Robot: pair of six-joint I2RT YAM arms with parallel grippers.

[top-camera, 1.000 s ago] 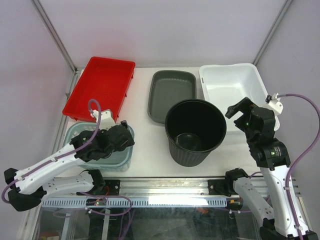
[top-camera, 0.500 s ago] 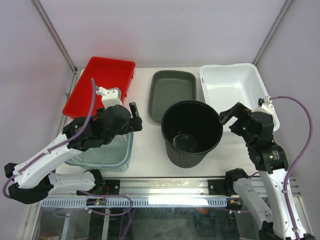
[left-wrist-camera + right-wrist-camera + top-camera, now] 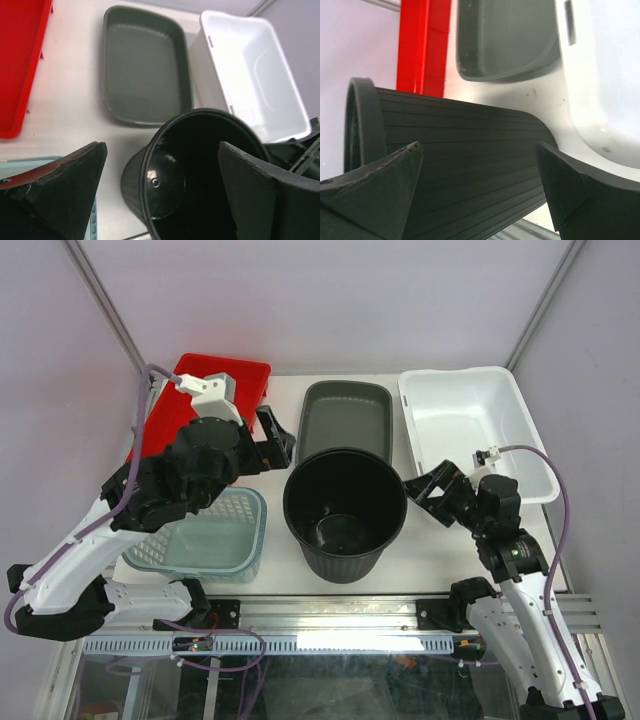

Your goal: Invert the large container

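**Open fingers flank the upright bucket**

Top view: the black bucket (image 3: 345, 510) stands mouth-up at mid-frame on the worktop (image 3: 428, 558). The left fingers (image 3: 280, 445) are spread by its upper-left rim, and the right fingers (image 3: 420, 485) are spread by its right wall.

Left wrist view: the bucket's mouth sits between parted fingers.

Right wrist view: its ribbed wall fills the gap, ungripped.

A clean flip likely needs level, opposite holds near the rim.

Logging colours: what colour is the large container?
The large container is black, clearest in the top external view.

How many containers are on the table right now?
5: red tray back left, grey tray back centre, white tub back right, blue basket front left, black bucket front centre. Nothing appears hidden.
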